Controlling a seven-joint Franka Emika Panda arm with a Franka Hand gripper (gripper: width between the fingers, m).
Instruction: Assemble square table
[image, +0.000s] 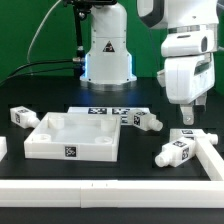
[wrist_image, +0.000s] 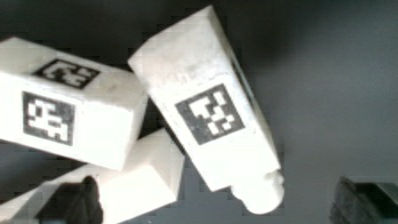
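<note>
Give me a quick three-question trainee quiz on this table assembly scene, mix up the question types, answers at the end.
1. True or false: the robot's two-finger gripper is clamped on the stubby white tagged leg below it.
2. Multiple choice: the white plastic square table top lies (A) toward the exterior view's left of the gripper, (B) directly under it, (C) toward the exterior view's right of it.
3. Fill in: the number of legs standing in the top's corner sockets is ___.
Key: 1 false, the jaws are open and hold nothing; 2 A; 3 zero.
</note>
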